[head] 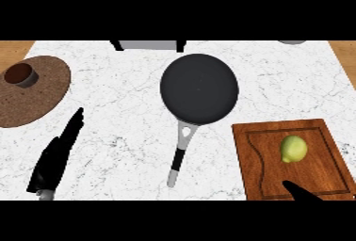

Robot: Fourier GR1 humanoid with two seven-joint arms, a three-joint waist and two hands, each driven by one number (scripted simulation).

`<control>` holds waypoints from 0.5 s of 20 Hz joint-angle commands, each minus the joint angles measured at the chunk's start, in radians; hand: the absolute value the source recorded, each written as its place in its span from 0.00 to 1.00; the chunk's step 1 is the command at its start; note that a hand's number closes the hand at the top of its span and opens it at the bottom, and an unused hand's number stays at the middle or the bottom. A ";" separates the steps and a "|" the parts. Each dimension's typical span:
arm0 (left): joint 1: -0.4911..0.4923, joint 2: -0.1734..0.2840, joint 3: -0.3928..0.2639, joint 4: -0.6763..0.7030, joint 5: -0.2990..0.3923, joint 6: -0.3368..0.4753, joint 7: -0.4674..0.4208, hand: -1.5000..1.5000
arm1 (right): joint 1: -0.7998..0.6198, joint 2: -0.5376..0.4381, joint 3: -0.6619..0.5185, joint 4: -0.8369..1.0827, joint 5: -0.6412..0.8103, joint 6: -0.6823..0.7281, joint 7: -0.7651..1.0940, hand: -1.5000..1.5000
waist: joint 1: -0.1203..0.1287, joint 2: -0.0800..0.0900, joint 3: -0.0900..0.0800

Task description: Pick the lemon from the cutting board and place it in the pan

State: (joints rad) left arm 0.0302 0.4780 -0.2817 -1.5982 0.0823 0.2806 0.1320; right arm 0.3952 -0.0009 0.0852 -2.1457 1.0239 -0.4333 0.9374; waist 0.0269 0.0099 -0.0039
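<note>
A yellow-green lemon [293, 149] is lying on the wooden cutting board [259, 162] at the right of the white marbled surface [111, 155], inside the board's grooved border and towards its right side. Just left of the board, a dark frying pan [199, 88] is sitting on the surface with its grey and black handle [179, 155] pointing towards the lower edge. The robot's right hand [300, 192] is showing only as a black tip coming in over the board's near edge, below the lemon and apart from it; whether its fingers are straight or curled I cannot tell. The left hand [57, 155] is resting at the lower left, fingers straight and holding nothing. At the far left, a round brown mat [43, 99] is carrying what looks like a small dark cup [21, 74].
</note>
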 commanded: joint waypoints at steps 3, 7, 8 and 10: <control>0.034 0.007 0.020 -0.010 0.002 -0.020 -0.019 0.50 | -0.216 0.001 0.022 0.042 0.093 0.282 0.315 0.00 | -0.003 -0.006 0.002; -0.004 -0.024 0.023 0.051 -0.030 -0.013 -0.022 0.50 | -0.348 0.001 -0.034 0.127 0.062 0.351 0.350 0.00 | -0.020 -0.007 0.003; 0.005 -0.024 0.032 0.028 -0.005 -0.026 -0.015 0.50 | -0.386 0.001 -0.019 0.113 0.076 0.396 0.399 0.00 | -0.017 -0.008 0.003; 0.080 -0.037 0.023 0.008 -0.023 -0.015 -0.053 0.50 | -0.391 0.001 -0.029 0.190 0.046 0.321 0.367 0.00 | -0.016 -0.009 0.004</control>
State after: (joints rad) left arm 0.0687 0.4610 -0.2577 -1.5833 0.0697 0.2622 0.0968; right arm 0.0921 0.0001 0.0662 -2.0143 1.0866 -0.1667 1.1413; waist 0.0151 0.0028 -0.0014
